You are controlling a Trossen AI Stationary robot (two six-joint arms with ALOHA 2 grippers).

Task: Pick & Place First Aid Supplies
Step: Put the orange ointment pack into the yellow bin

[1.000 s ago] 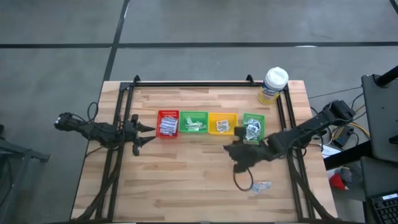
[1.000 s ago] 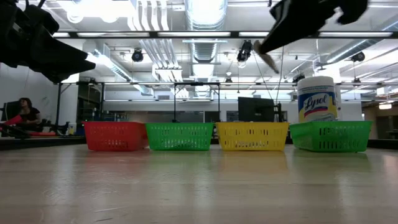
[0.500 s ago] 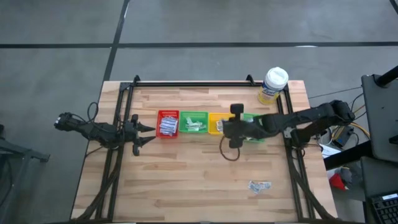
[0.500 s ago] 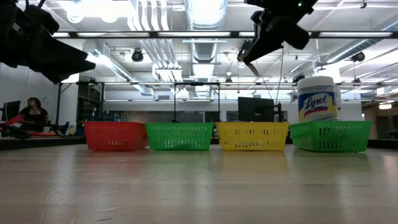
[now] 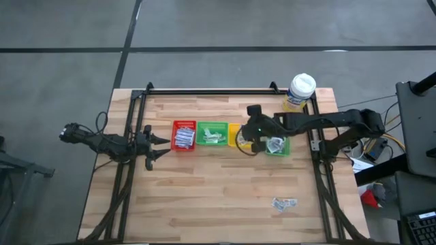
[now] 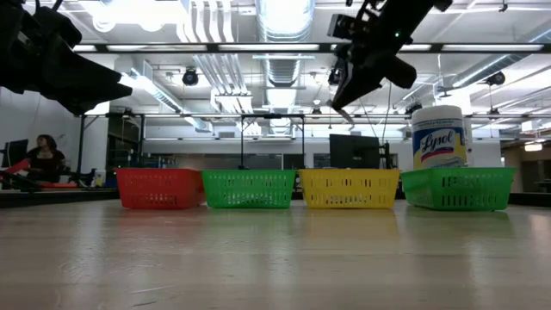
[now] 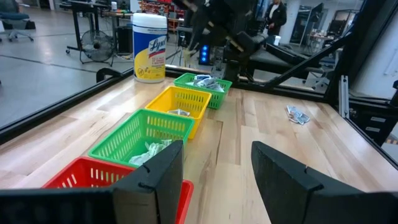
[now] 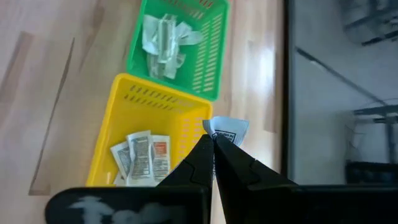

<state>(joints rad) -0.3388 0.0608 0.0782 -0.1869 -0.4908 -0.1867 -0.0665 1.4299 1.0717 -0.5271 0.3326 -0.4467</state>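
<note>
Across the pale wooden slatted counter (image 5: pixel 204 197) we see a row of four small plastic mesh trays near the far edge: a red tray (image 5: pixel 184 135), a green tray (image 5: pixel 213 134), a yellow tray (image 5: pixel 238 135) partly under the arm, and a second green tray (image 5: pixel 278 141). Behind them stands a white-lidded tub with a yellow label (image 5: pixel 298 93). We judge the trays to be sorting bins, since each holds its own kind of packet: white printed strips in the red, pale sachets in the first green, small printed squares in the yellow. The right arm reaches in over the yellow tray, and its right claw (image 8: pixel 213 152) is pinched tight on a small white printed paper packet (image 8: pixel 225 130), held just past the yellow tray's rim; we take it that the packet is being carried to a bin for release. The left claw (image 7: pixel 214 168) waits at the counter's left side, beside the red tray, its fingers partly open and holding nothing. A few loose grey-white packets (image 5: pixel 285 203) lie on the near right part of the counter, well apart from the trays, probably awaiting pickup. The right wrist view shows the gripped packet; from above the arm hides it, and the low view shows it at the tip of the right claw hanging high above the yellow tray.
</note>
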